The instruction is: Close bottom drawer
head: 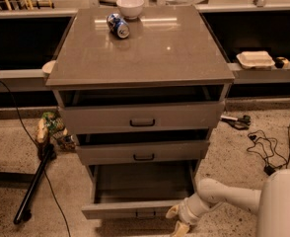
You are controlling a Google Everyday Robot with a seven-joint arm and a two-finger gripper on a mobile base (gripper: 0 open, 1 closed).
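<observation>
**Three drawers, lowest one hanging wide open**

Nothing readable anywhere for us. The blue-and-white can (118, 25) lying on its side on the tabletop (150, 53) has print on it, but we can't make out a word. A white bowl (130, 6) sits just behind it near the back edge.

The bottom drawer (130, 210) is pulled far out, and we see no contents in its dim inside. The top drawer (142, 116) and middle drawer (142, 152) each stick out a little.

The hand (176, 220) is low at the right end of the bottom drawer's front. It's spread, with two pale fingers (172, 212) apart and nothing between them. We can't tell if it touches the front. The lower finger is cut off by the frame edge, and so is most of the white arm (224, 197).

Room on the floor: cables (263, 147) to the right and a black stand (34, 186) to the left, both well apart from the drawer.
</observation>
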